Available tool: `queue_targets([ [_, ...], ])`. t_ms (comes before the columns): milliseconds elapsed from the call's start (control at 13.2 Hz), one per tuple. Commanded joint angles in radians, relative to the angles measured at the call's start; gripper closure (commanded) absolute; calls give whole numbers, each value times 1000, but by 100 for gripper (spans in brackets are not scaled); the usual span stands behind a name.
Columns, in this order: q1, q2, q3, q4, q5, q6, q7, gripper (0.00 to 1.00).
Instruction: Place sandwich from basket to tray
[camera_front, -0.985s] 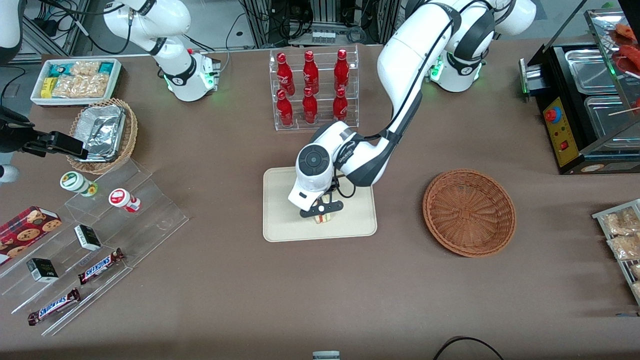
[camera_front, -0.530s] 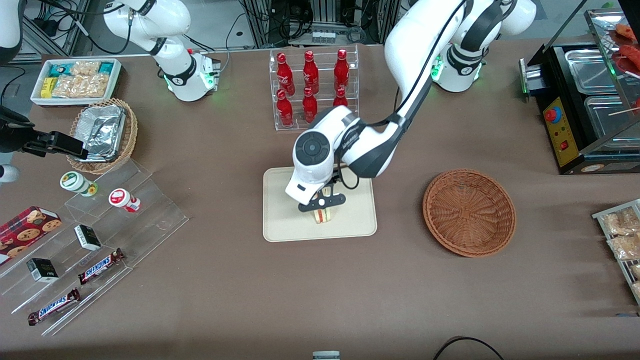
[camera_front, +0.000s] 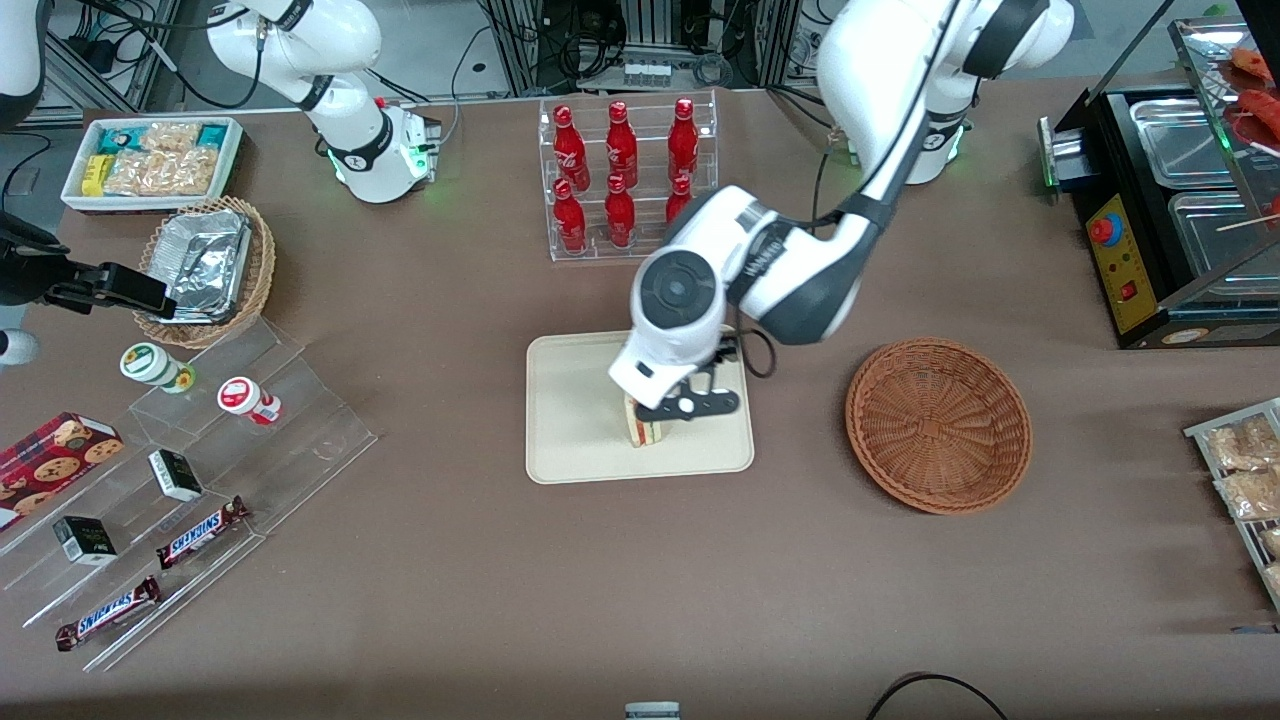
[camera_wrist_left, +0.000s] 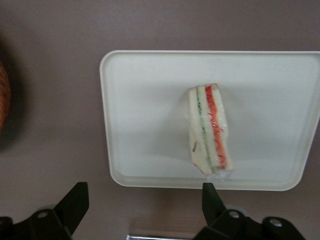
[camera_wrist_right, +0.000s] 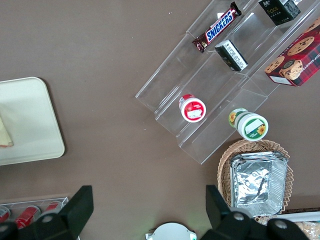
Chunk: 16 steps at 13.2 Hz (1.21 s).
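The sandwich (camera_front: 645, 428) (camera_wrist_left: 210, 130), a clear-wrapped wedge with red and green layers, lies on the cream tray (camera_front: 575, 420) (camera_wrist_left: 145, 110), near the tray's middle. A corner of the sandwich (camera_wrist_right: 4, 132) and the tray (camera_wrist_right: 30, 120) also show in the right wrist view. My left gripper (camera_front: 690, 407) (camera_wrist_left: 142, 200) hangs open above the tray's end toward the basket, apart from the sandwich, with nothing between its fingers (camera_wrist_left: 76, 199). The reddish-brown basket (camera_front: 938, 425) sits empty beside the tray, toward the working arm's end.
A clear rack of red bottles (camera_front: 625, 180) stands farther from the front camera than the tray. Toward the parked arm's end are acrylic steps with snacks (camera_front: 200, 440), a tan basket of foil containers (camera_front: 205, 270) and a white snack box (camera_front: 150, 160). A black food warmer (camera_front: 1170, 210) stands at the working arm's end.
The gripper, down around the sandwich a second ago, has let it go, risen and shifted toward the basket. The sandwich stays on the tray.
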Motion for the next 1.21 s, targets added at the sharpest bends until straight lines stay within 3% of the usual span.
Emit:
queue_targets([
  [0,101,-153,-7,-169,6,-14,175,0],
  [379,282,-301,-5,-330,22,-16,459,0],
  [758,452,-463,-4,-454,88,-39,699,0],
  [1136,549,-557,-4,-457,94,-125,708,0],
])
